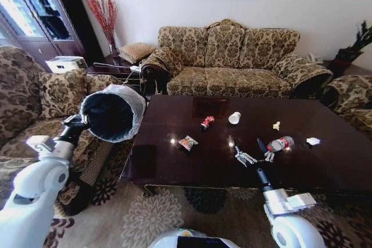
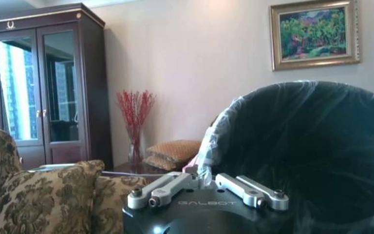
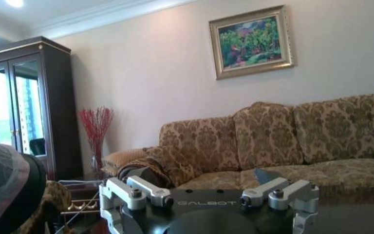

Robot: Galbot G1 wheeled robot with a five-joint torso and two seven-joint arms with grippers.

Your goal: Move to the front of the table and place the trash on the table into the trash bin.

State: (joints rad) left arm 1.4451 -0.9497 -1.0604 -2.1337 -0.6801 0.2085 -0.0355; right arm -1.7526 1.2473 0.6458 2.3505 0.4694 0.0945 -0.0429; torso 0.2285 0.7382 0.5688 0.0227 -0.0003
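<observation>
The dark glossy table [image 1: 325, 166] fills the middle of the head view. Trash lies on it: a crushed red can [image 1: 207, 122], a white paper cup [image 1: 234, 118], a snack packet [image 1: 188, 142], a clear bottle with a red label [image 1: 282, 143] and crumpled paper bits [image 1: 313, 141]. My left gripper [image 1: 77, 122] [image 2: 202, 179] is shut on the rim of the black trash bin [image 1: 113, 112] [image 2: 304, 156], held tilted in the air off the table's left end. My right gripper [image 1: 256, 155] [image 3: 203, 176] hovers open over the table's front, just left of the bottle.
A patterned sofa [image 1: 232, 56] stands behind the table, with armchairs at the left [image 1: 35, 103] and right [image 1: 354, 100]. A side table with a vase of red twigs [image 1: 104, 18] sits in the back left corner. A patterned rug [image 1: 151, 213] lies in front of the table.
</observation>
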